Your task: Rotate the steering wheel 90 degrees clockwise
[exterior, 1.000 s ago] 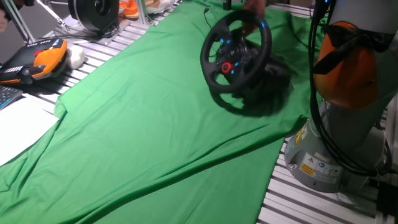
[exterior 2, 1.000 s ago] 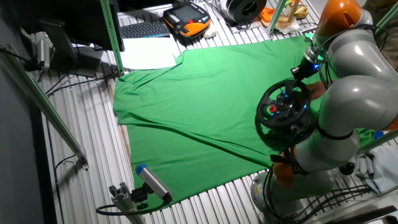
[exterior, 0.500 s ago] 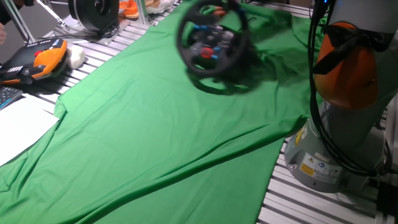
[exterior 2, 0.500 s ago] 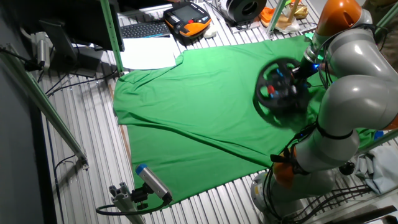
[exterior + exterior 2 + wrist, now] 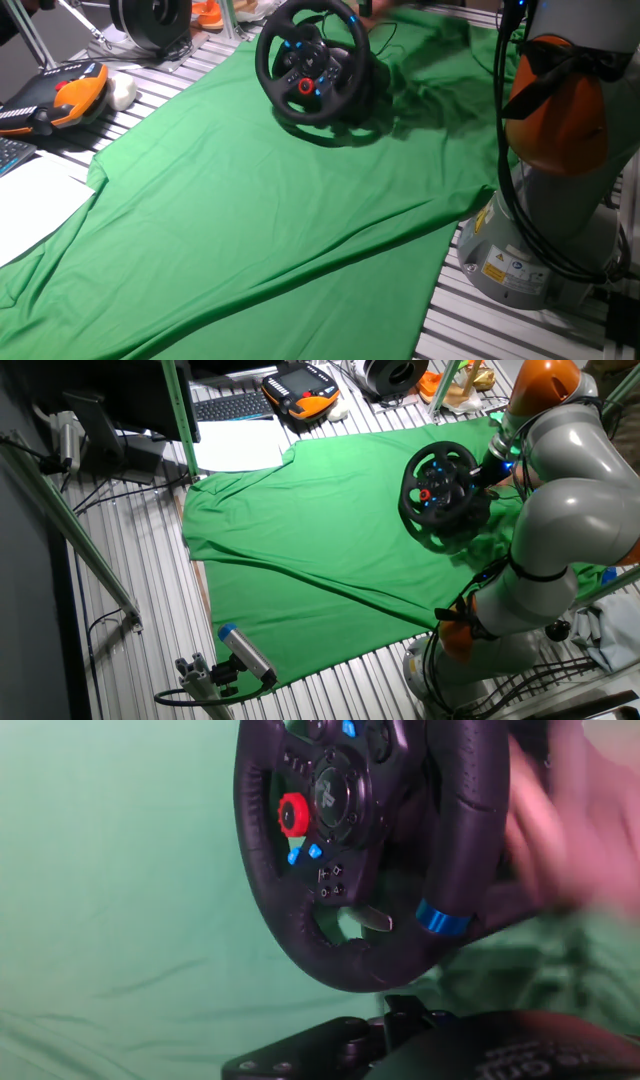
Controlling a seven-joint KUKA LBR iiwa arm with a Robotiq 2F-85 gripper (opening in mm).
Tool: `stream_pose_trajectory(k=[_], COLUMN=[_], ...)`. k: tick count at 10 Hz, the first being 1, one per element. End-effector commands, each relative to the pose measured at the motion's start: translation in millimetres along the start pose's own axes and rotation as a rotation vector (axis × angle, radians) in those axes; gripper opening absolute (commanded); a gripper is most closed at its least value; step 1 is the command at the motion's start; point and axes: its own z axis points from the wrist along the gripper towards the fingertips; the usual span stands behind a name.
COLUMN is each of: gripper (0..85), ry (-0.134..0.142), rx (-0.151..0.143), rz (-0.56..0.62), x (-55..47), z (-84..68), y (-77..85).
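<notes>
Setup is proceeding: black round-rimmed gaming steering wheel [image 5: 311, 58] with red knob is sitting on green cloth [image 5: 250, 210], a blurred hand [image 5: 570, 830] touching its base. Gripper's jaw state cannot be told. Next move calls for approaching and gripping the rim.

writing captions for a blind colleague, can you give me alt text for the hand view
Close-up of a black steering wheel filling the upper middle of the frame, seen at an angle, with a red knob and small blue buttons on its hub and a blue band on the rim. Green cloth lies behind it, and a blurred pinkish shape sits at right.
</notes>
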Motion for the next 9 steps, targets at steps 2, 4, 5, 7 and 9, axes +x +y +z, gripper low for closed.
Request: stream_pose_trajectory(k=[2,4,5,7,9], gripper=[0.0,0.0,0.0,0.0,0.0], ry=[0.005,-0.004,-0.004,-0.008,-0.011], rx=[0.000,0.006,0.007,0.010,0.013], rz=[0.006,0.008,0.003,-0.010,-0.028], x=[0.0,0.0,0.0,0.6,0.1], z=[-0.1,-0.1,-0.1,0.8,2.0], y=[-0.1,-0.1,-0.1,0.8,1.0])
